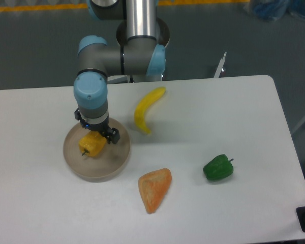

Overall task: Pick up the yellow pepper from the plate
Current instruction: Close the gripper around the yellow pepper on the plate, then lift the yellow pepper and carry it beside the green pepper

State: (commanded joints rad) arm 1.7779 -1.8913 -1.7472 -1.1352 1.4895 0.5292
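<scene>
Your white table carries everything. The arm comes down from the top of the view, its blue-capped wrist right above the plate. The plate is round and tan and sits on the left half of the table, not touching any of the loose items.

Off the plate: banana just beside its upper right edge, orange wedge-shaped piece near its lower right, green pepper well apart on the right.

Yellow pepper lies on the plate, left of its centre, dark stem pointing down-left.

Gripper is directly over the pepper's upper edge; its black body overlaps the top of the pepper. You can see the finger gap from this angle: the fingertips show on either side of the gripper body, wide apart, but I cannot tell whether they are touching the pepper. Pepper looks seated on the plate.
</scene>
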